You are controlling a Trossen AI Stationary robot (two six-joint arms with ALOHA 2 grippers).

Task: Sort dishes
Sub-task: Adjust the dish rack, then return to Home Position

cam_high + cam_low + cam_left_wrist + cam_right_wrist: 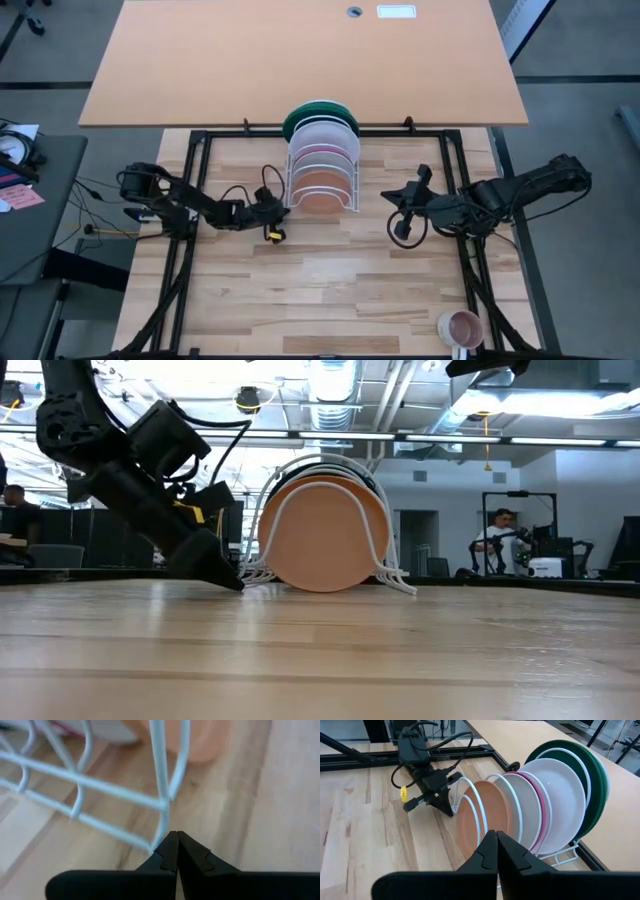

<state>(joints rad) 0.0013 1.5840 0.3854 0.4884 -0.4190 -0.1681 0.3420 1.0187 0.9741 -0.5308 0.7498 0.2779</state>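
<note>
High view: the left hand [281,203] sits left of centre in the frame, its fingers pressed together and holding nothing, the tips right at the lower left corner of the rack [322,172]. In the left wrist view the shut tips [176,841] lie low on the wooden surface [280,795], just beside the rack's white corner wire [159,780]; whether they touch it cannot be told. The right hand [392,194] is right of centre, near the rack's right side but apart from it, fingers likewise pressed together and empty; the right wrist view shows its shut tips [496,840] aimed at the plates.

The plates stand on edge in the rack at upper centre of the high view, one behind another. The brown plate [482,822] is at the front, then a pale grey plate, then the pink plate [532,810], then the white plate [560,802], and the green plate [592,775] at the back, nearest the tan desk [200,60]. In the low view the brown plate [325,535] fills the rack's front loop at mid-frame.

A mug [462,327] stands at the lower right of the high view, well apart from the rack.
</note>
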